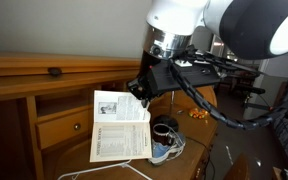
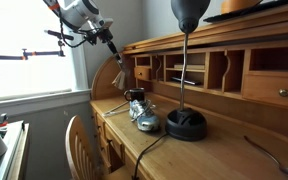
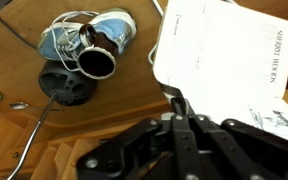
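My gripper [image 3: 176, 103] is shut on the edge of a white printed booklet [image 3: 229, 65] and holds it up above the wooden desk [image 3: 24, 140]. In an exterior view the gripper [image 1: 142, 90] grips the booklet [image 1: 119, 127] at its upper right corner, and the booklet hangs tilted. In an exterior view the gripper [image 2: 117, 57] holds the booklet [image 2: 119, 82] over the far end of the desk. A blue and white sneaker [image 3: 84, 35] lies on the desk below, beside a black round lamp base [image 3: 69, 88].
A black lamp [image 2: 186, 60] stands on the desk with its base [image 2: 186, 124] near the sneaker [image 2: 142, 112]. The desk has cubbyholes [image 2: 199, 70] at the back and a drawer [image 1: 64, 128]. A wooden chair [image 2: 81, 150] stands in front. A cable [image 3: 34, 125] crosses the desk.
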Available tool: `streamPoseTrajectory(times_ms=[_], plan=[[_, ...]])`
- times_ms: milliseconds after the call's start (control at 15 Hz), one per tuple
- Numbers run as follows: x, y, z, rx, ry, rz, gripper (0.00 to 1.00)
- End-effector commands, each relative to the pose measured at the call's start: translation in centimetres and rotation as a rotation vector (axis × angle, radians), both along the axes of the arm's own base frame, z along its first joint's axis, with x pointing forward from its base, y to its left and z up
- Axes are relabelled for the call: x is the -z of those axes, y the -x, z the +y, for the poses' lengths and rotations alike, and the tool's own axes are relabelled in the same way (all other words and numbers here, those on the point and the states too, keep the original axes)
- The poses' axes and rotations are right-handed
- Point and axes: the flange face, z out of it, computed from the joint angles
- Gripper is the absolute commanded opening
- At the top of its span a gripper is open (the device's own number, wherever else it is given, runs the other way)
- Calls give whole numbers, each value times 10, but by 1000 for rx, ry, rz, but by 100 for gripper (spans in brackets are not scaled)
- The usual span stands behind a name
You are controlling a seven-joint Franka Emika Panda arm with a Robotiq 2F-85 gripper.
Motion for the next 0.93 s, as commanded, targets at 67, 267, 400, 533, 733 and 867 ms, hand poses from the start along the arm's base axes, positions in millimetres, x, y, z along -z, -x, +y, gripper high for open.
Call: streamPoseTrajectory(times_ms=[67,267,400,533,733,867], plan=[[-11,21,-23,200,-56,-34,0],[-11,22,-42,317,-85,-39,0],[-8,23,-53,358,-110,-36,0],[-8,25,-65,406,-124,-47,0],[-10,30,-81,468,-140,-60,0],[-12,34,-89,497,-141,-73,0]])
